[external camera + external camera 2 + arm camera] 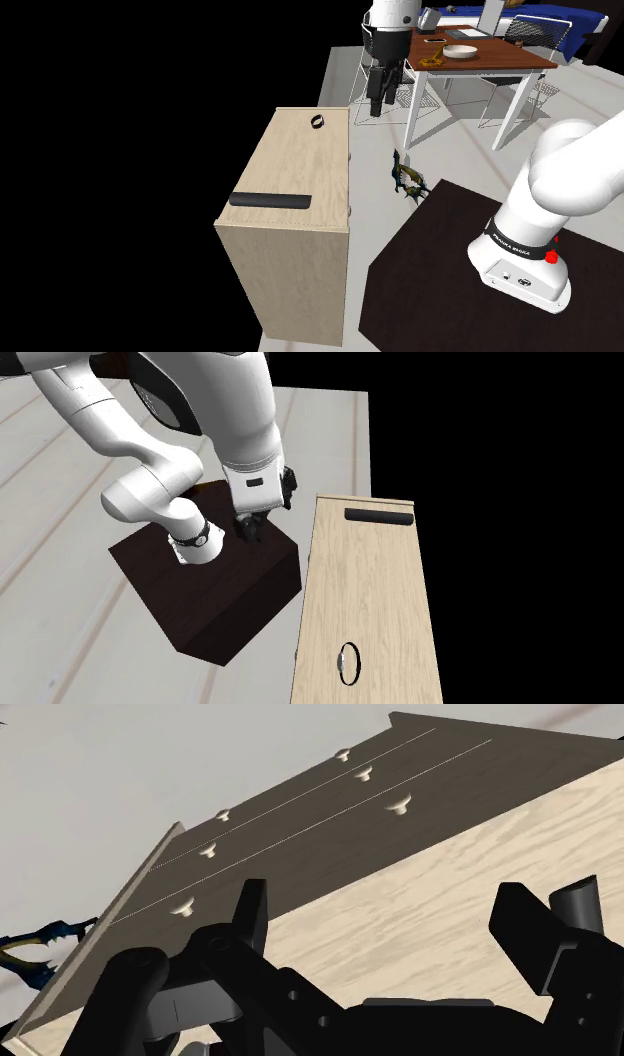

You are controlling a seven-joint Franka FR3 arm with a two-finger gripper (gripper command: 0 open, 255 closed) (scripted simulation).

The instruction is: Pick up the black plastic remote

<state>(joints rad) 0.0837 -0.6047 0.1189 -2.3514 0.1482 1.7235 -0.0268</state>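
So, black remote (270, 200): one, lying flat on the dresser (300, 260) top, close along the end edge that sits nearest in the shoulder view; nothing touches it.
End effector (376, 108): one, its two fingers (250, 909) spread wide with nothing between them. It hangs off the drawer-front side of the dresser, well apart from the remote.
Why there: I'd judge you're on the approach, since the wrist camera looks at the drawer front and the top's edge, with the remote only partly in view.
Ring (317, 121): one small dark ring-like thing at the opposite end of the top, well apart from the remote, so it shouldn't crowd your grasp.
Knobs (399, 803): six pale ones on the drawer front, in two groups of three.
Floor toy (408, 180): one small figure on the floor beside the dresser, out of your way.
Next move: you'll likely want the fingers turned across the remote's narrow width, because it lies low and flat.
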